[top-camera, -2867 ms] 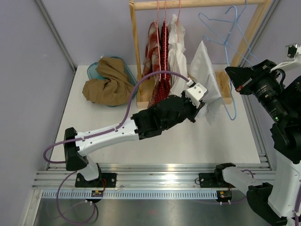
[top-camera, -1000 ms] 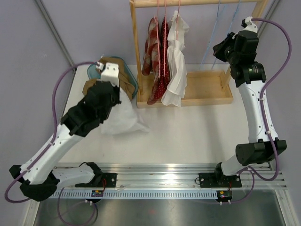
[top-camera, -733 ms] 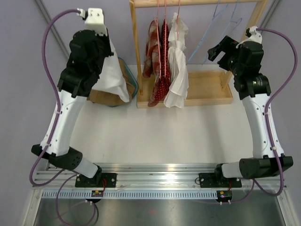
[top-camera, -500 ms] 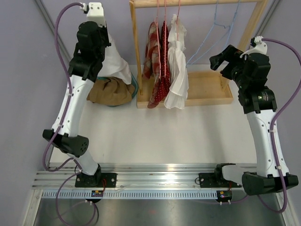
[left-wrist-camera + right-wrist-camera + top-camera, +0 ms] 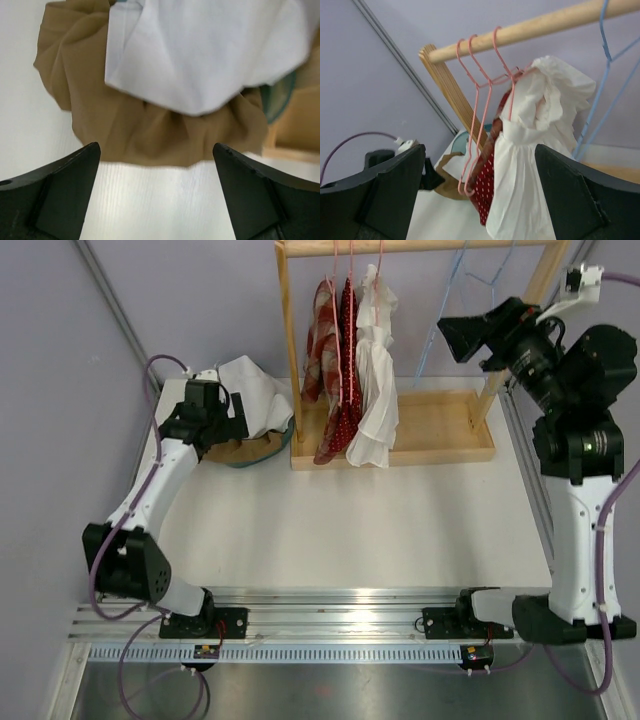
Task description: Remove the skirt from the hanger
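Observation:
The white skirt (image 5: 258, 392) lies crumpled on a tan garment (image 5: 225, 445) in the teal basket (image 5: 262, 445) at the back left. My left gripper (image 5: 228, 426) hovers just in front of it, open and holding nothing. In the left wrist view the skirt (image 5: 200, 55) lies over the tan garment (image 5: 150, 130), beyond my gripper (image 5: 156, 195). The empty blue hanger (image 5: 441, 320) hangs on the wooden rail (image 5: 420, 248). My right gripper (image 5: 455, 335) is raised beside it, open. In the right wrist view the blue hanger (image 5: 605, 75) is at the right, outside my gripper (image 5: 477, 192).
A wooden rack (image 5: 288, 360) stands at the back, its base tray (image 5: 440, 430) on the table. Pink hangers (image 5: 475, 100) carry a red patterned garment (image 5: 325, 340), a red dotted one (image 5: 345, 410) and a white dress (image 5: 375, 390).
My left arm came down from high over the basket and opened, leaving the white skirt on the tan garment. My right gripper opened and let go of the blue hanger.

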Robot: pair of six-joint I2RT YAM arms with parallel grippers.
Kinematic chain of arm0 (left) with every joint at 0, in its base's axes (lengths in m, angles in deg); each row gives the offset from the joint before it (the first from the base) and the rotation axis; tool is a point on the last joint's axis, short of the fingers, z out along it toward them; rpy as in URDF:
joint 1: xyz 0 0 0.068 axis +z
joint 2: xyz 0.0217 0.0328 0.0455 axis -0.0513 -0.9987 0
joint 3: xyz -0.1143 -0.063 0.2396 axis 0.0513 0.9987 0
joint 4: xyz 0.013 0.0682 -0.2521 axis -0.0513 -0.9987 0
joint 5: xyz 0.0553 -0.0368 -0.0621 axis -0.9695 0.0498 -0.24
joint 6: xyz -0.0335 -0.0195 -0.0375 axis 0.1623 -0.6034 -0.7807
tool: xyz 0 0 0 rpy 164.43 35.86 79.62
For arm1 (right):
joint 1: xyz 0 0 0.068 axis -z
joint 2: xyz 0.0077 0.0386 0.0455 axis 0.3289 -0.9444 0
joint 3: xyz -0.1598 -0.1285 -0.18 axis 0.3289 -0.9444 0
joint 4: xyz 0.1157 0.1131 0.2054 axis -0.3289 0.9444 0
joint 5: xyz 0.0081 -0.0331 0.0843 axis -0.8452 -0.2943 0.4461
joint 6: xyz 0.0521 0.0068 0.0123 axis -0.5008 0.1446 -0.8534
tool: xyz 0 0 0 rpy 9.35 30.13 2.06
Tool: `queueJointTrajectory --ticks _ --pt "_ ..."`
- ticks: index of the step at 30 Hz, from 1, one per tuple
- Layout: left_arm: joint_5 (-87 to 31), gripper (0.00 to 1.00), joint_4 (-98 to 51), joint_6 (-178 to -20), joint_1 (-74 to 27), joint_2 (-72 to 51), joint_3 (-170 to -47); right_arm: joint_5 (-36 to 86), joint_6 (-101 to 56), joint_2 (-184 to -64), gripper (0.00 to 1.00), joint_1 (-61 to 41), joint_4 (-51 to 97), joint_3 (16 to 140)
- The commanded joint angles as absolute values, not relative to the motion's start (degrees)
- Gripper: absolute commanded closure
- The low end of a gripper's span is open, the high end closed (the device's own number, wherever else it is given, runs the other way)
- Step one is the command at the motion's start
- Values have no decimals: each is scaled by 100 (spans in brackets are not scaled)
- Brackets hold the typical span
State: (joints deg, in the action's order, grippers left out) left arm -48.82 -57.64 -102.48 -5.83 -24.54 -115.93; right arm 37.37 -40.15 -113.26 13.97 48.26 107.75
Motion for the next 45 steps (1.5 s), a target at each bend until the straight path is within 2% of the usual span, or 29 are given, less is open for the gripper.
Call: queueJointTrajectory --ticks 1,6,11,15,19,22,24,35,36,37,39,40,42,43,45 --pt "-4630 1 -5949 -10588 -856 -793 -11136 4293 -4065 -12355 3 1305 4894 11742" --pt "-4807 1 -6530 -11018 -2007 273 -9714 4021 -3792 -13866 3 901 5387 13124" --pt "-5491 1 -7180 -11353 -3044 1055 -9025 3793 -3748 -14756 4 769 5792 14321" --pt "-5659 1 -7051 -11406 -3151 1522 -8515 3669 -3792 -15125 5 629 5678 14576" --pt "-5658 1 -6971 -11354 -3195 1637 -8559 3511 -3845 -15337 8 400 5555 14585" --pt "-5606 1 -6971 -11354 -3204 1690 -8550 3379 -3897 -15521 13 286 5467 14620" --pt "-5580 1 -6944 -11354 -3230 1743 -8523 3230 -3923 -15644 22 198 5423 14708" --pt "-5633 1 -6944 -11362 -3406 1892 -8506 2791 -3985 -15891 39 127 5397 14981" --pt "-5633 1 -6944 -11371 -3415 1892 -8506 2781 -3985 -15891 43 145 5397 14981" --pt "-5641 1 -6944 -11371 -3415 1901 -8506 2747 -3985 -15891 54 127 5405 14972" --pt "-5641 1 -6944 -11371 -3424 1892 -8506 2702 -3977 -15882 63 136 5379 14963" --pt "-5641 1 -6944 -11371 -3424 1901 -8506 2694 -3976 -15882 75 136 5370 14963" --pt "-5650 1 -6944 -11380 -3432 1910 -8506 2676 -4003 -15891 86 127 5353 14981" --pt "-5659 1 -6944 -11380 -3432 1919 -8506 2676 -3994 -15900 97 127 5353 14989" --pt "-5668 1 -6944 -11389 -3441 1919 -8497 2684 -4003 -15917 100 136 5318 15025"
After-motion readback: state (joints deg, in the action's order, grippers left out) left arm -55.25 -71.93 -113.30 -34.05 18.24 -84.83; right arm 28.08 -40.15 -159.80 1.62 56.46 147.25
